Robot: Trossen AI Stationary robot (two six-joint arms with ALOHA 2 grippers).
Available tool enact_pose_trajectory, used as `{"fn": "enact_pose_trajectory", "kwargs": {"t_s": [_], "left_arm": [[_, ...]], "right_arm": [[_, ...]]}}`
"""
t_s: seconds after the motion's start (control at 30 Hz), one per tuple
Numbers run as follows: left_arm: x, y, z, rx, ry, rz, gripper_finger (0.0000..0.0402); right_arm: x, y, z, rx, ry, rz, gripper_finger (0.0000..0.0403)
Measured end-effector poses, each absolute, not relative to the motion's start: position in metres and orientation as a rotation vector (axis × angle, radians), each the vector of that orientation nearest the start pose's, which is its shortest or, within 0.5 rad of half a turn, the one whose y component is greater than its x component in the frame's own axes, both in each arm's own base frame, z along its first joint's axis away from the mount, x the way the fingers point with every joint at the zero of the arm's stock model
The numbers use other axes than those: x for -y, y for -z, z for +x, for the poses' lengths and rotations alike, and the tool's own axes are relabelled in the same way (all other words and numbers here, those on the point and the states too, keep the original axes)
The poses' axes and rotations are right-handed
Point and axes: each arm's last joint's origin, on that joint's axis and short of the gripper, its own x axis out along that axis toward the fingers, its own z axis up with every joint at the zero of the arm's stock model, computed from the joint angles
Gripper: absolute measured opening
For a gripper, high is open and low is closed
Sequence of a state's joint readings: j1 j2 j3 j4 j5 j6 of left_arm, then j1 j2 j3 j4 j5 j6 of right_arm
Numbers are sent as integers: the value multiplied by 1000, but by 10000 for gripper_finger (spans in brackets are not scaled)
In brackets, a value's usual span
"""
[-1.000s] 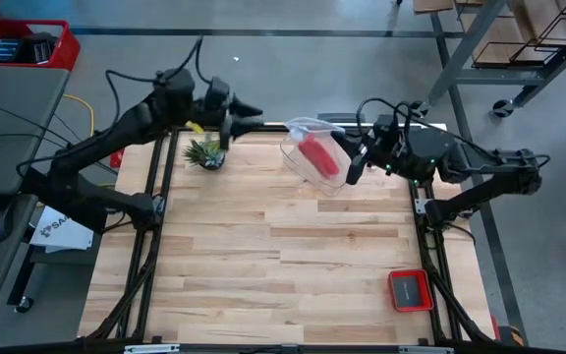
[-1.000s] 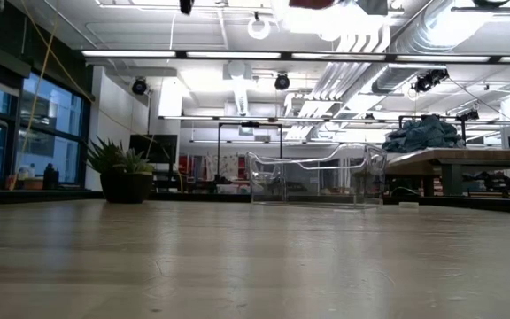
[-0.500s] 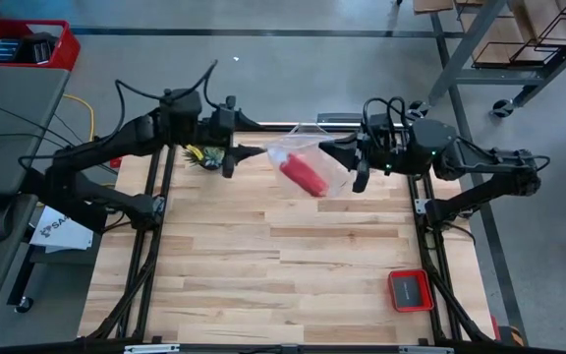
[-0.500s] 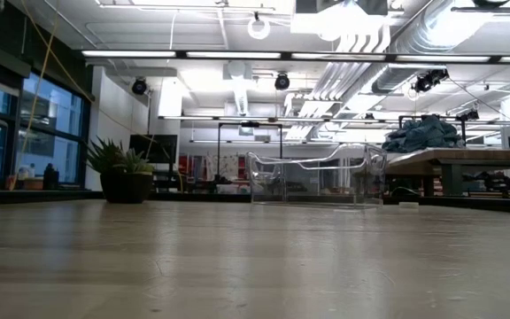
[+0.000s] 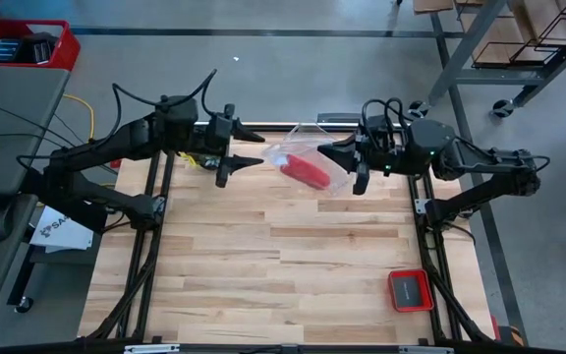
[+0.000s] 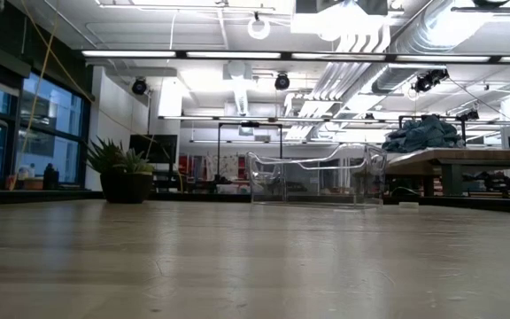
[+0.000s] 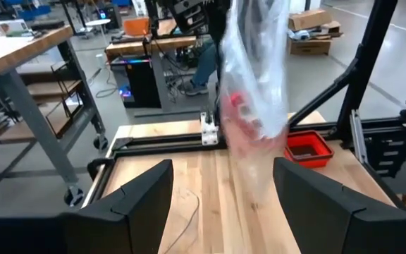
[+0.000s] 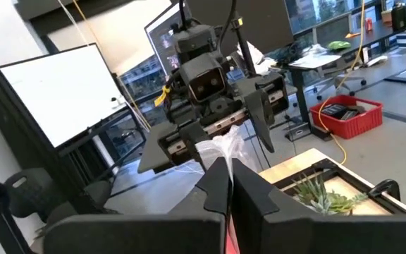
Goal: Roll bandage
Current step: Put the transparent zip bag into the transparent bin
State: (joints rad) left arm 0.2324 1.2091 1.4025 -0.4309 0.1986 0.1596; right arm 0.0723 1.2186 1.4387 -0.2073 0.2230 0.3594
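Two dark jointed arms, looping black cables; right arm [image 5: 480, 167] shows small green light.

You see a table [image 5: 283, 265] of pale matt wood planks, a glossy clear plastic bag [image 5: 308, 157], and a red cloth bandage [image 5: 305, 171] inside.

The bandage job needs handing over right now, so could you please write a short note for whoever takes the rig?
Left gripper: open, empty, in the air at the table's far edge, facing the bag.
Right gripper: shut on the clear plastic bag, holding it up by one end above the far middle of the table.
Bandage: a red roll inside the hanging bag.
Small red tray: near right corner of the table, away from both arms.
Potted plant: far left, partly under the left arm.
Done: bag lifted.
Left: get the bandage out of the bag and roll it.
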Motion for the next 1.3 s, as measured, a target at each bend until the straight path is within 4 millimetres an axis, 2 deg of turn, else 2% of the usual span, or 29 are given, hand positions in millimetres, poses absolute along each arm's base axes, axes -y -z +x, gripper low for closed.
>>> {"fn": "enact_pose_trajectory", "kwargs": {"t_s": [0.6, 0.8, 1.1, 1.2, 1.3], "left_arm": [[-51, -435, 249, -197, -13, 72, 241], [-47, -437, 250, -173, 43, 30, 241], [-50, -431, 262, -187, 15, -6, 240], [-51, -429, 263, -207, -13, -14, 229], [-51, -429, 262, -205, -15, -8, 197]], "right_arm": [[-12, -461, 252, 3, 139, 332, 0], [-12, -460, 255, 7, 145, 329, 0], [-13, -456, 263, -1, 148, 331, 0], [-13, -456, 262, 1, 147, 331, 0], [-13, -456, 262, 0, 148, 331, 0]]}}
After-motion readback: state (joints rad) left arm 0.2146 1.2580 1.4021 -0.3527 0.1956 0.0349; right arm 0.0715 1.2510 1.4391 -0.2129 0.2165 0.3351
